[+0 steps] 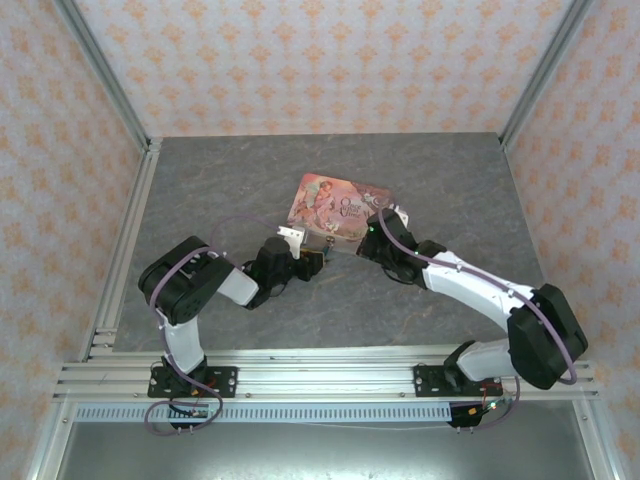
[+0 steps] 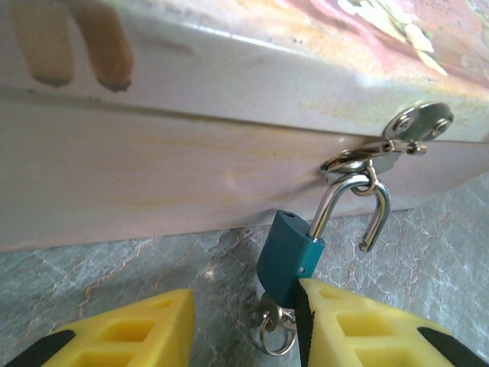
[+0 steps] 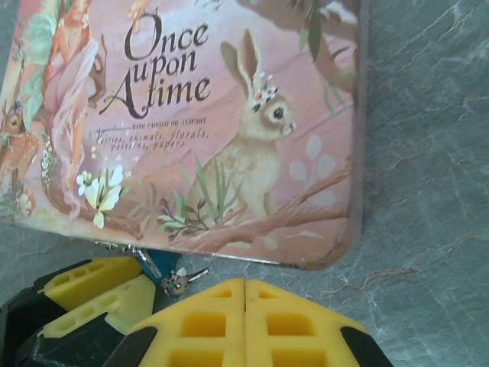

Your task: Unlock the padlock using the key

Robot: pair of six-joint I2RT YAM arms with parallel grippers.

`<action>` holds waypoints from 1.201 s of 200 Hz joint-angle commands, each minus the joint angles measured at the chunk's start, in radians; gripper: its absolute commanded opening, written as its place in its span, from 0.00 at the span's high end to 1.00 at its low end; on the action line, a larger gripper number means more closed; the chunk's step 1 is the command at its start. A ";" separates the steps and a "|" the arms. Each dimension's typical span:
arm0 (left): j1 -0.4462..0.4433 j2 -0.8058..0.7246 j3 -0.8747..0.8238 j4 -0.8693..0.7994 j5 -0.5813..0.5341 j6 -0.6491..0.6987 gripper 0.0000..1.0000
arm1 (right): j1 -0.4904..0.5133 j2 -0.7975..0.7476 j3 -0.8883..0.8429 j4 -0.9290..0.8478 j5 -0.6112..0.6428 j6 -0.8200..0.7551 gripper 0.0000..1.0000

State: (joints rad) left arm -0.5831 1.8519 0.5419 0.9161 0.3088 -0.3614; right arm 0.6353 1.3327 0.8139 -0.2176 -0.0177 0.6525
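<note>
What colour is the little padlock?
The padlock is teal blue with a shiny silver loop, seen best in the left wrist view.

the teal padlock (image 2: 289, 260) hangs by its silver shackle (image 2: 336, 202) from the clasp (image 2: 359, 157) on the front wall of the tin (image 2: 191, 168). the shackle's far leg is out of the body, its end free. a small key ring (image 2: 276, 335) hangs beneath the padlock. the left gripper (image 2: 244, 321) has its yellow fingers (image 2: 137, 332) spread apart, one just beside the padlock's lower corner, over the grey worktop (image 2: 99, 275).
</note>
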 commanded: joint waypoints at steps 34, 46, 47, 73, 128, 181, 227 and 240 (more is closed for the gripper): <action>-0.009 0.026 0.000 0.017 0.058 0.011 0.62 | -0.066 -0.032 0.014 -0.035 -0.026 -0.040 1.00; -0.009 0.014 -0.016 0.014 0.073 0.023 0.62 | -0.075 -0.032 0.019 -0.037 -0.030 -0.047 1.00; -0.009 0.012 -0.017 0.014 0.073 0.023 0.62 | -0.076 -0.032 0.019 -0.037 -0.030 -0.047 1.00; -0.009 -0.023 -0.039 -0.020 0.084 0.052 0.59 | -0.085 -0.019 0.040 -0.050 -0.028 -0.069 1.00; -0.009 -0.010 0.016 -0.092 0.104 0.072 0.59 | -0.085 0.020 0.071 -0.053 -0.046 -0.084 1.00; -0.008 0.050 0.068 -0.083 0.114 0.058 0.67 | -0.086 0.016 0.083 -0.072 -0.034 -0.105 1.00; -0.002 0.088 0.088 -0.080 0.116 0.052 0.74 | -0.095 0.013 0.093 -0.082 -0.031 -0.113 1.00; 0.000 0.096 0.093 -0.081 0.116 0.052 0.76 | -0.100 0.013 0.097 -0.082 -0.033 -0.114 1.00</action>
State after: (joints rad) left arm -0.5816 1.8938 0.6094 0.8684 0.3931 -0.3058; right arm 0.5484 1.3502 0.8715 -0.2771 -0.0673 0.5587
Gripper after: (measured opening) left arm 0.257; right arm 0.059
